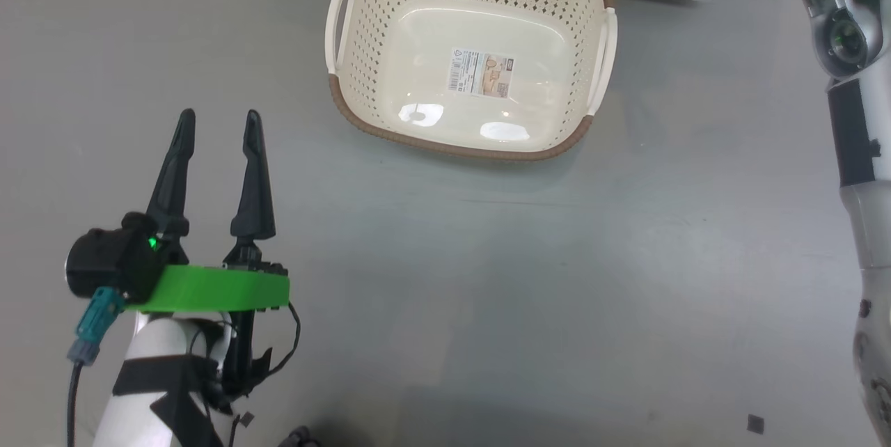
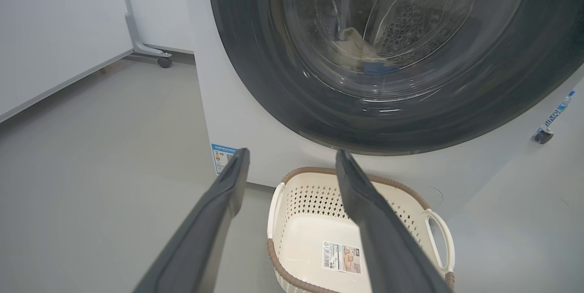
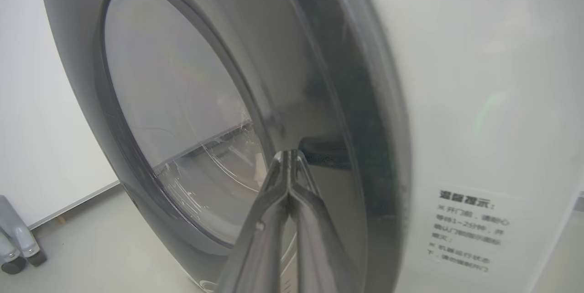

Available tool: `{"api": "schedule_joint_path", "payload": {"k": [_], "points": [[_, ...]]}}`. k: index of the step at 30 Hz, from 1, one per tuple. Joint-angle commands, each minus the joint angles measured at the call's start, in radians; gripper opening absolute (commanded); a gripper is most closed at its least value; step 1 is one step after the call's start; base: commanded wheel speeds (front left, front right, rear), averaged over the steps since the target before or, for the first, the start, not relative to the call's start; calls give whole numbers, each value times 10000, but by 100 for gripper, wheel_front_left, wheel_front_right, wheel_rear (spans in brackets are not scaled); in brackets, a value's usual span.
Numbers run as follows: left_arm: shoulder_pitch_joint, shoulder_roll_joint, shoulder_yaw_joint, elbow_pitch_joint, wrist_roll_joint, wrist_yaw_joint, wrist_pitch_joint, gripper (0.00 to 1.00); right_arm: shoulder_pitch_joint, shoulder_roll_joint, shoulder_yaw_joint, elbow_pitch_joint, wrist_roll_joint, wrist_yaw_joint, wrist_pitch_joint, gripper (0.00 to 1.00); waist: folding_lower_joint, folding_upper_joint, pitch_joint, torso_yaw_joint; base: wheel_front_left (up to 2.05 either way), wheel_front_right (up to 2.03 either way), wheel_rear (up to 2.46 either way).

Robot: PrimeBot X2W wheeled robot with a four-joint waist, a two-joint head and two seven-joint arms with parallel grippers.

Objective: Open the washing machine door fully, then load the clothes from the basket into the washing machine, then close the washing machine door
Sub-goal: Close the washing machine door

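**Door push could slip or fail to latch**

Nearest the robot, the left gripper [image 1: 219, 118] hangs released over the floor [image 1: 487, 294], its 2 fingers spread and holding nothing. A careless swing could knock the basket [image 1: 369, 29], which sits on the floor just in front of the washer [image 2: 237, 115]. The basket is empty: 0 garments, 1 label sticker [image 1: 482, 73] on its bottom, 2 white handles [image 1: 337, 22].

Beyond it stands 1 washer with 1 round door [image 3: 360, 101]. The door looks shut or all but shut against the white front, but I cannot tell whether the latch has caught. The right gripper [image 3: 289, 160] is clenched on nothing, its 2 fingers pressed together with the tips at the door's glossy black rim.

That is the likely trouble. A narrow tip on a slick, curved rim may skid off, and a weak or crooked push could leave the door unlatched and let it spring back.

Farthest in, behind the glass [image 3: 182, 115], the clothes [image 2: 353, 49] lie low in the drum [image 2: 413, 26]. I count at least 1 cream piece and 1 blue piece, and cannot count further. Cloth caught at the seal would also block the latch, but the seal is hidden.
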Motion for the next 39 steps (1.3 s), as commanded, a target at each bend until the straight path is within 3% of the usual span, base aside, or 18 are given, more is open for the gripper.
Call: {"api": "schedule_joint_path", "payload": {"k": [1, 16, 39], "points": [[-87, 172, 355, -260, -47, 6, -67, 100, -358, 29, -5, -225, -17, -38, -20, 0, 0, 0, -62, -47, 0, 0, 0], [184, 483, 645, -298, 64, 6, -67, 100, 1852, 75, 1015, -979, 1102, -38, -20, 0, 0, 0, -1154, -942, 0, 0, 0], [1661, 870, 1480, -292, 184, 6, -67, 100, 5171, 309, 1872, -2065, 1263, -38, -20, 0, 0, 0, -3341, -2739, 0, 0, 0]]}}
